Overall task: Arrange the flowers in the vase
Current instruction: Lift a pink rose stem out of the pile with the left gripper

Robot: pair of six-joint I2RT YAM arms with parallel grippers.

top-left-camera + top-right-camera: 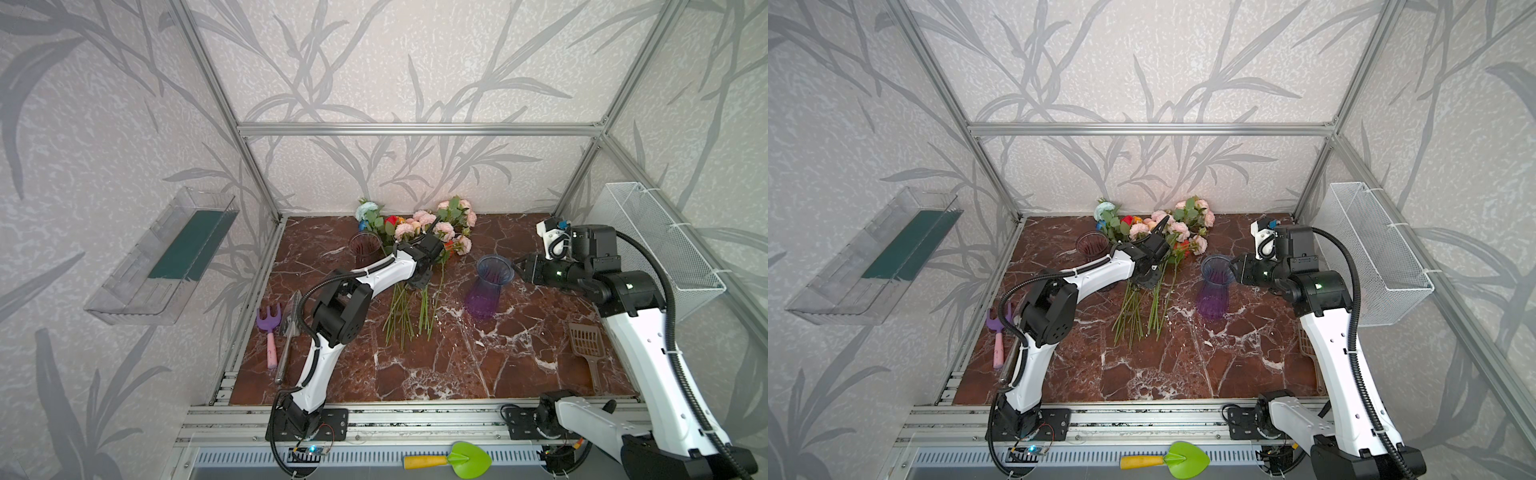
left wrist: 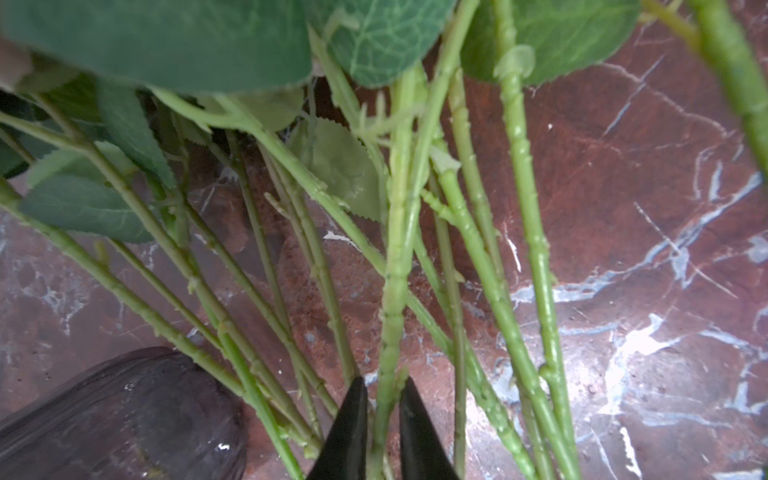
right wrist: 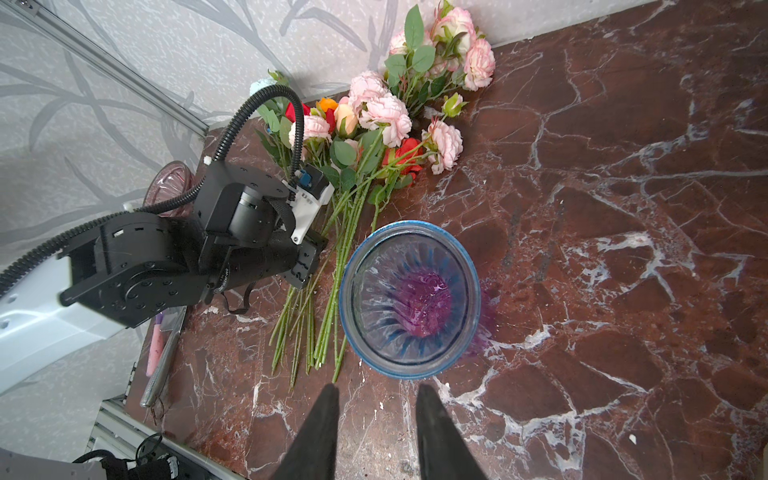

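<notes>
Pinches one stem (image 2: 394, 282) in the nearly closed left gripper (image 2: 383, 382), singling it out. Holds right gripper (image 3: 377, 388) part-open, empty, vase (image 3: 344, 291) just ahead, likely for steadying.

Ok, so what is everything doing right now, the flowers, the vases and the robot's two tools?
Flowers: lying down in a bunch, none in a vase.
Blue vase: upright, empty.
Dark vase: upright, looks empty.
Left tool: pinched on one green stem.
Right tool: open, holding nothing, just beside the blue vase.
</notes>
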